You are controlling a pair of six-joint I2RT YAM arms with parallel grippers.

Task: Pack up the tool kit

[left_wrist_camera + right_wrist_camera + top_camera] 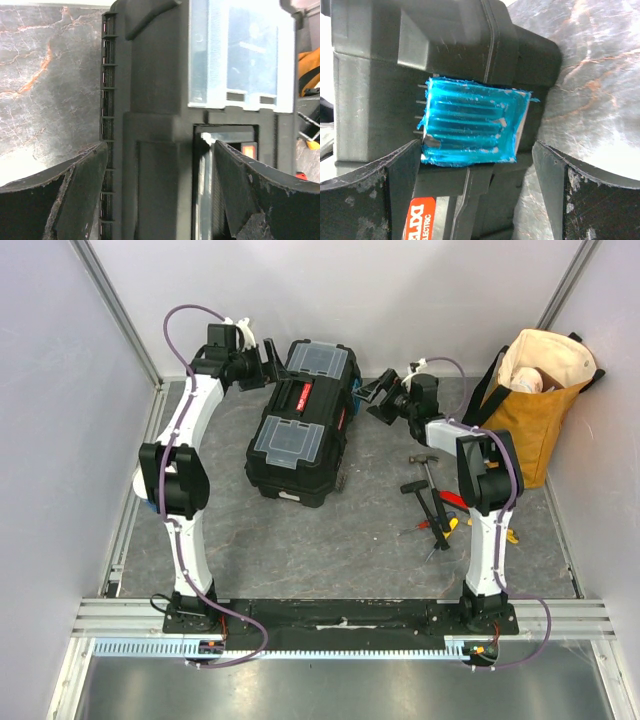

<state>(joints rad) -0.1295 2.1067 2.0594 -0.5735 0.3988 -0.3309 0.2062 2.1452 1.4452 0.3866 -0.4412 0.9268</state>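
The black toolbox (pixel 300 425) lies shut on the table, with its red handle panel (pixel 305 400) and two clear lids facing up. My left gripper (pixel 267 364) is open at the box's far left side. In the left wrist view its fingers (pixel 75 195) straddle the black wall (pixel 155 125) below a clear lid (pixel 240 55), and the gripper (pixel 160 200) holds nothing. My right gripper (pixel 376 394) is open at the box's right side. In the right wrist view the gripper (pixel 477 195) stands wide in front of the blue latch (pixel 472 122), apart from it. A hammer (pixel 424 462) and red-handled pliers (pixel 455 500) lie loose on the right.
A mustard-yellow tote bag (pixel 535 405) stands at the back right with something pale inside. More small tools (pixel 435 530) lie beside the right arm. White walls close in the table on three sides.
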